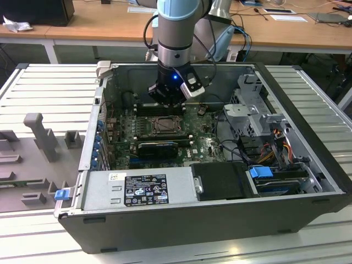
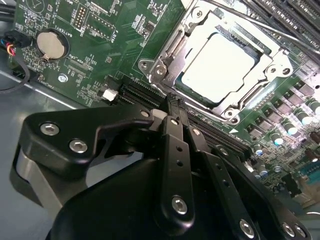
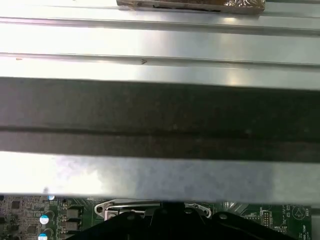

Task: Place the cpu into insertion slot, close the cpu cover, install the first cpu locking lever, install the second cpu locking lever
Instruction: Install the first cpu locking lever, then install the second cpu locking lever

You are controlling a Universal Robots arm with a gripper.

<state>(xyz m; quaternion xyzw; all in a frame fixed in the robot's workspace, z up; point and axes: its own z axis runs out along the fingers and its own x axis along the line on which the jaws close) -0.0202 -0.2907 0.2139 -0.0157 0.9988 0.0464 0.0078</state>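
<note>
The cpu (image 2: 220,65) lies flat in the insertion slot (image 2: 192,92) on the motherboard (image 2: 100,45) inside the open computer case (image 1: 308,143), its pale metal face showing through the cut-out of the cpu cover (image 2: 272,62), which appears to be folded down over it. The gripper (image 2: 172,100) hangs just above the board, beside the socket's far edge, its fingers (image 2: 175,135) drawn together on nothing, their tip close to the cover frame but, as far as I can judge, apart from it. In the exterior view the gripper (image 1: 168,94) stands over the socket (image 1: 163,125) near the middle of the board, toward the case's far wall.

The likely risk is a slip: the thin closed tip could skid off a locking lever (image 2: 172,47) and strike the small capacitors (image 2: 295,117) or the long black slot (image 2: 145,95) beside the socket. If the cover is not fully seated, pressing a lever home could pinch the chip against the pins
</note>
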